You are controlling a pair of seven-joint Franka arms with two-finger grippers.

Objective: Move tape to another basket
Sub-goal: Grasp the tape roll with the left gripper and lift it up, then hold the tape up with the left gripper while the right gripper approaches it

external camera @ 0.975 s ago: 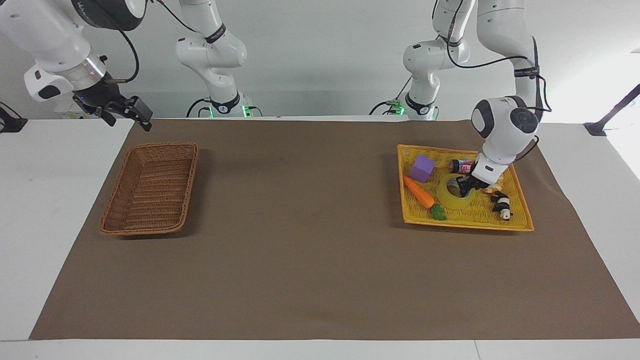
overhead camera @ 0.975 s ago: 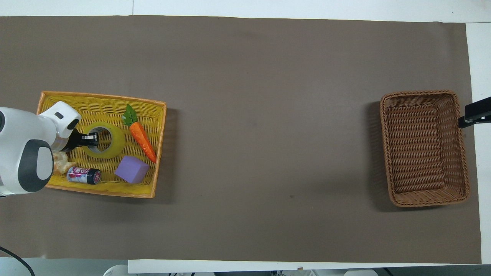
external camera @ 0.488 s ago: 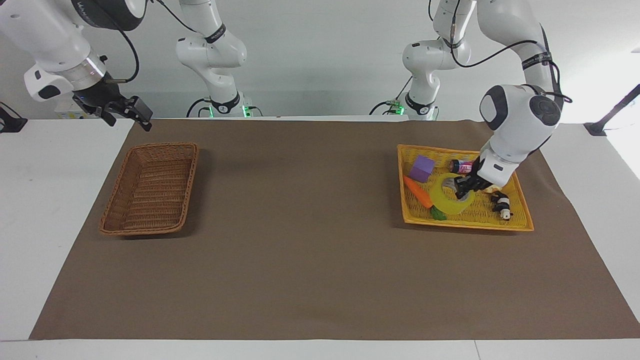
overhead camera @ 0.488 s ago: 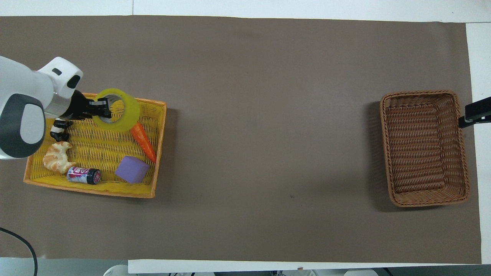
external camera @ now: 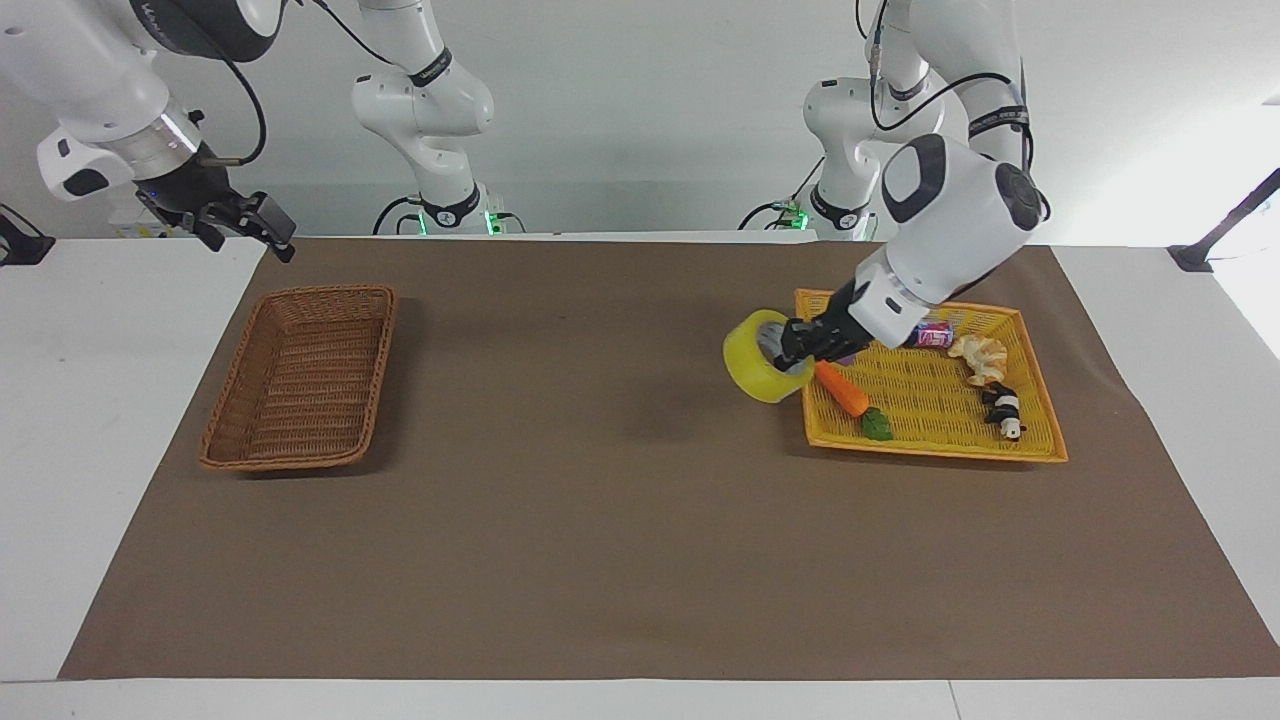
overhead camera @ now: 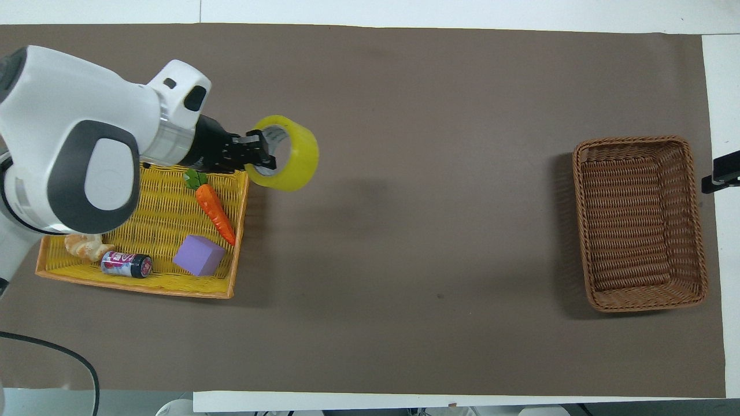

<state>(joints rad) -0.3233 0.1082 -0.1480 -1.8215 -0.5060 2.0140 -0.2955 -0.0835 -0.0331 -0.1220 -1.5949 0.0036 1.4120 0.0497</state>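
Tape [external camera: 757, 372] hangs in our left pincer [external camera: 790, 352], clenched on its wall, just over the edge of the yellow tray [external camera: 1035, 452]. We judge it could swing or slip, since only one side is held. Its hole axis lies tilted, toward the basket [external camera: 300, 375]. Our right pincer [external camera: 262, 226] waits released above the basket.
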